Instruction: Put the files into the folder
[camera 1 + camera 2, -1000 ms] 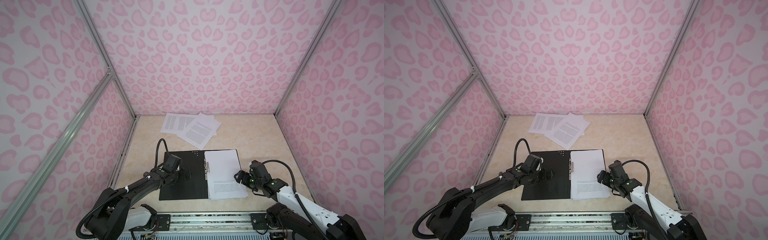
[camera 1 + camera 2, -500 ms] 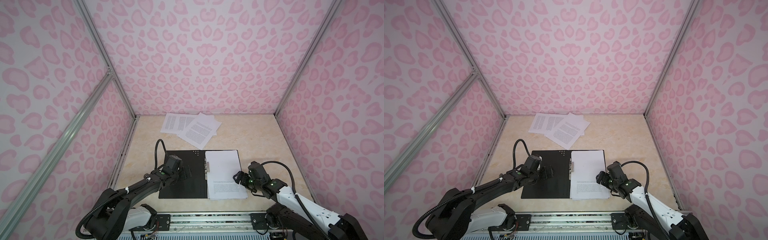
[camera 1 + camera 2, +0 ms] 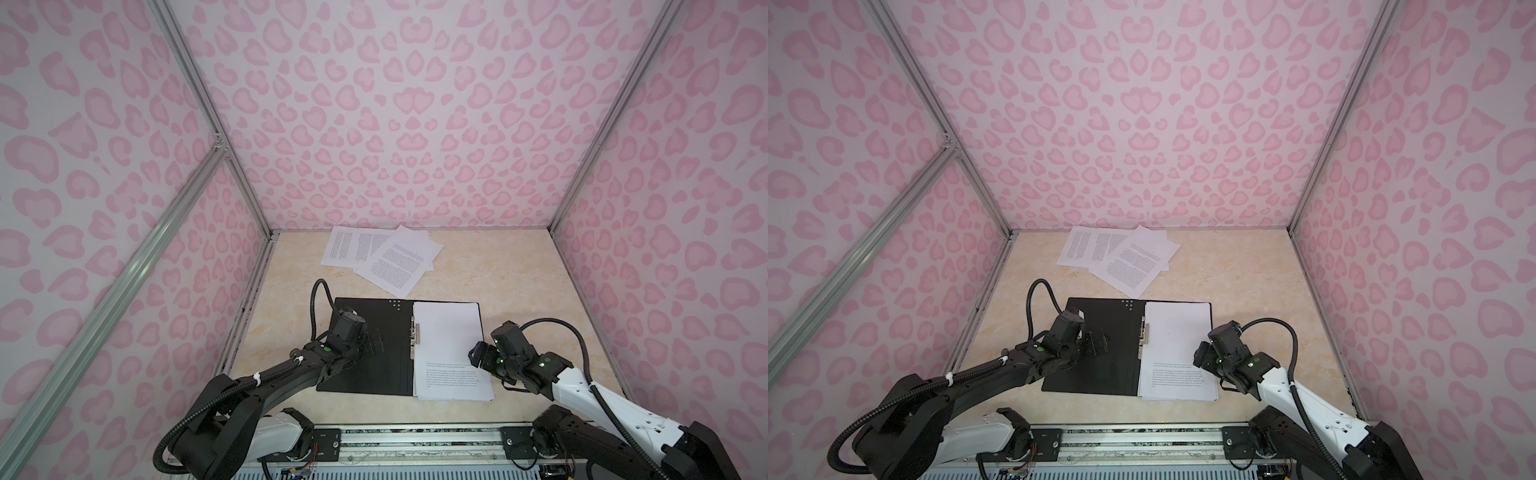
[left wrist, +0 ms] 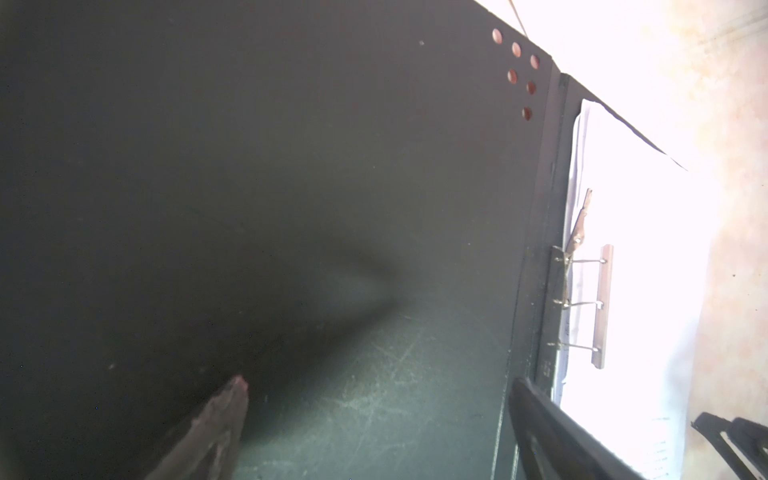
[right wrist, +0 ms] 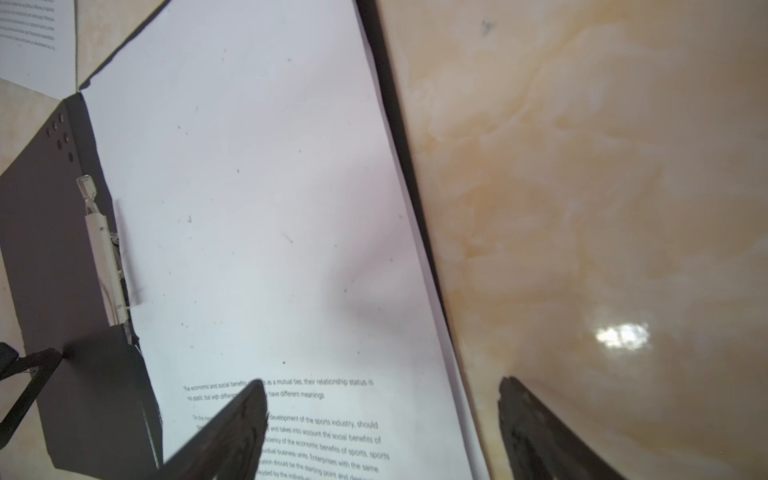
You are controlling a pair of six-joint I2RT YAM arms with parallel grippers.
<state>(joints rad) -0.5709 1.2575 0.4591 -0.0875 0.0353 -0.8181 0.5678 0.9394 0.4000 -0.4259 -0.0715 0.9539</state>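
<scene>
"Right wrist view: how does the right gripper (image 5: 381,384) stand?"

"Wide, holding nothing. One finger (image 5: 232,428) hangs over the printed lines of the sheet (image 5: 249,187), the other over bare table (image 5: 602,208). The outer edge of the folder (image 5: 45,270) runs between them."

"And the left gripper (image 4: 376,382)?"

"Spread wide and empty above the folder's black inside, with the metal clip (image 4: 602,307) just beyond."

"Where does everything lie in a top view?"

"The folder (image 3: 386,374) lies open toward six o'clock. The sheet (image 3: 449,332) covers its three o'clock half, and the right gripper (image 3: 478,353) is at that edge. The left gripper (image 3: 376,343) is over the nine o'clock half. The loose files (image 3: 374,253) overlap at twelve o'clock, with one corner reaching the folder's edge."
</scene>
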